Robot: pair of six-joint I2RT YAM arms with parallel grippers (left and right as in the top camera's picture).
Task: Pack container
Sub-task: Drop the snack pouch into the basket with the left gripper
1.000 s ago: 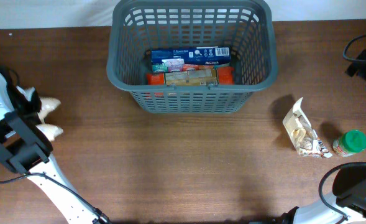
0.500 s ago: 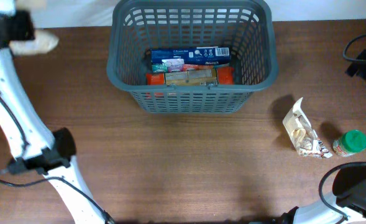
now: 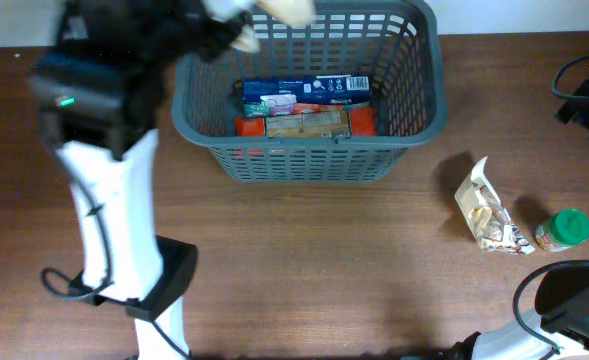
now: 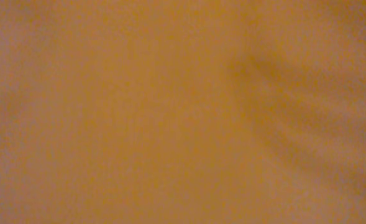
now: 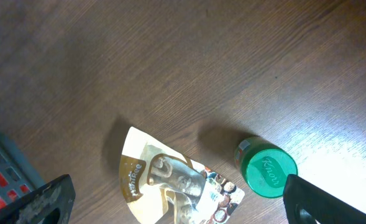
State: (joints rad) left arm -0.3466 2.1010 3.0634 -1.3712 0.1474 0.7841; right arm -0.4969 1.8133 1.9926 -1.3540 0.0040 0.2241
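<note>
Overhead, the basket (image 3: 309, 160) stands at the far middle of the worktop (image 3: 314, 270), with boxes (image 3: 304, 97) inside. The left fingers (image 3: 286, 8) are a blur over its far left rim, and shut. The right fingers (image 5: 36, 202) are spread wide and empty, above a pouch (image 5: 170, 180) and a jar (image 5: 265, 173).

I work over a dark brown wood-grain tabletop (image 3: 304, 260); at its far middle stands the large dark grey plastic basket with slotted lattice walls (image 3: 192, 105), its base flat on the wood; well to the right of it and nearer lies a crumpled white and tan snack pouch (image 3: 486, 215), flat on its side; just right of the pouch stands a small jar with a round green lid (image 3: 566, 229), upright, and I cannot tell whether the two touch; at the far right edge hangs my right gripper's own black cable (image 3: 584, 100).
</note>
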